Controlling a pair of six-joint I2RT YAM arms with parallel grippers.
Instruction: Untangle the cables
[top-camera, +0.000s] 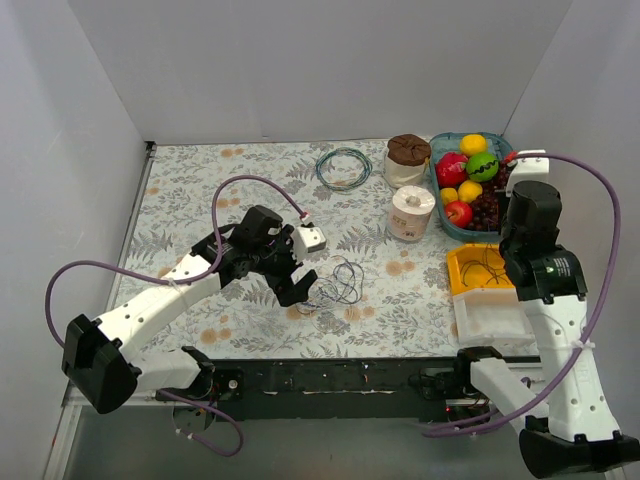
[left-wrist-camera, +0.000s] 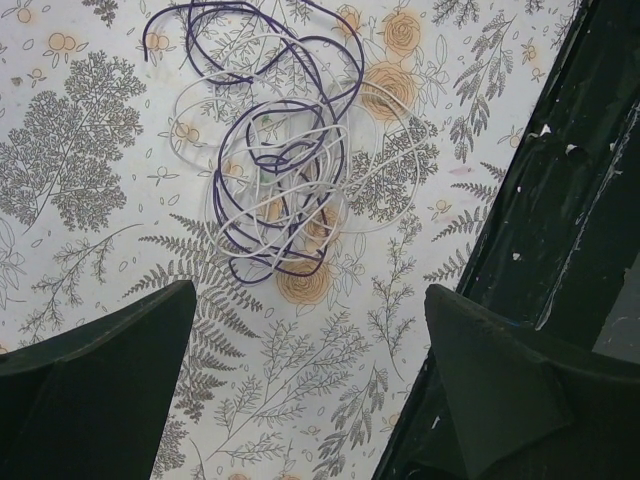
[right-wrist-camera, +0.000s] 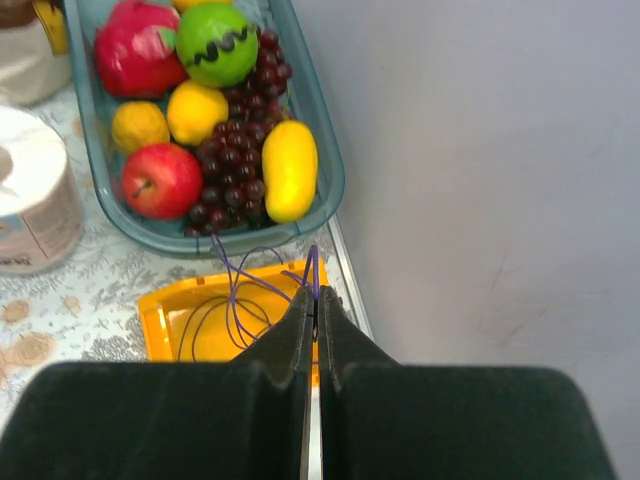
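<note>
A tangle of purple and white cables (top-camera: 338, 283) lies on the flowered table cloth; it fills the upper middle of the left wrist view (left-wrist-camera: 275, 180). My left gripper (top-camera: 305, 290) is open just beside the tangle, its fingers (left-wrist-camera: 100, 380) spread and empty. My right gripper (right-wrist-camera: 314, 296) is shut on a thin purple cable (right-wrist-camera: 240, 285), whose loops hang down into the yellow tray (right-wrist-camera: 160, 330). The tray also shows at the right in the top view (top-camera: 480, 268), under the right arm.
A green-blue cable coil (top-camera: 343, 167) lies at the back. A toilet paper roll (top-camera: 411, 214), a brown-lidded jar (top-camera: 408, 158) and a fruit tray (top-camera: 470, 185) stand at the back right. A clear bin (top-camera: 490, 318) sits by the front edge, which is black (left-wrist-camera: 560, 200).
</note>
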